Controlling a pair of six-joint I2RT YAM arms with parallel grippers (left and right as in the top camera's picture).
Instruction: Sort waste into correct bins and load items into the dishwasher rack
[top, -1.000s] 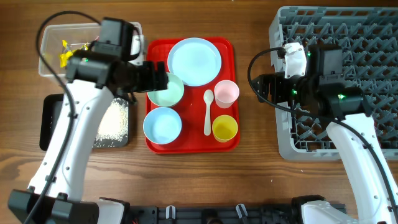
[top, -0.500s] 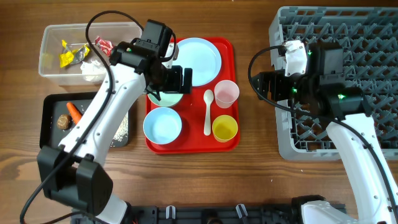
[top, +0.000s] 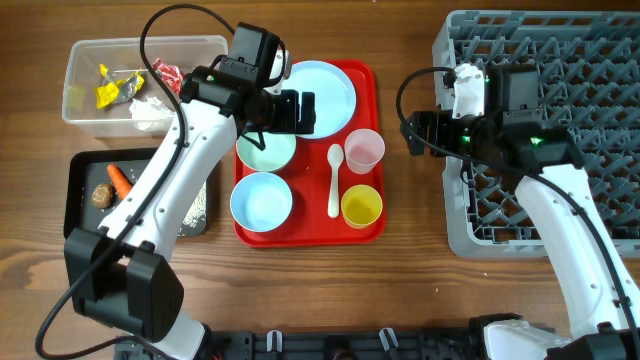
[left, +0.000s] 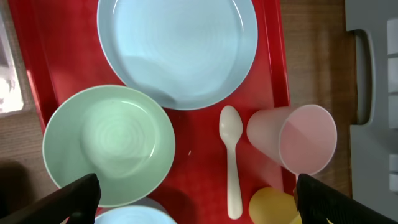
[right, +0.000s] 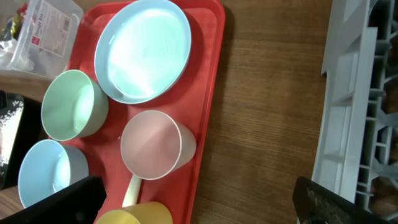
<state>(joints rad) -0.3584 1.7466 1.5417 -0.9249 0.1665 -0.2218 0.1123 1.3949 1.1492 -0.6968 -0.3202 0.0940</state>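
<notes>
- Left gripper (top: 296, 112) has swung from clear tub (top: 85, 115) to red tray (top: 372, 105), jaws wide, empty.
- Right gripper (top: 413, 133) likewise wide, empty; yellow cup (left: 273, 206) is cut off at both wrist views' edges.

Wooden table (top: 400, 270): clear tub (top: 85, 60), black tray (top: 82, 215), red tray (top: 310, 232), grey rack (top: 600, 60)

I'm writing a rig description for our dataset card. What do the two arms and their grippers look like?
Both arms have smooth white links, the left arm and right arm alike, joined by black motor housings with small green lights. A black cable loops off each one. The left gripper and right gripper are black, with flat, squared fingers.
</notes>
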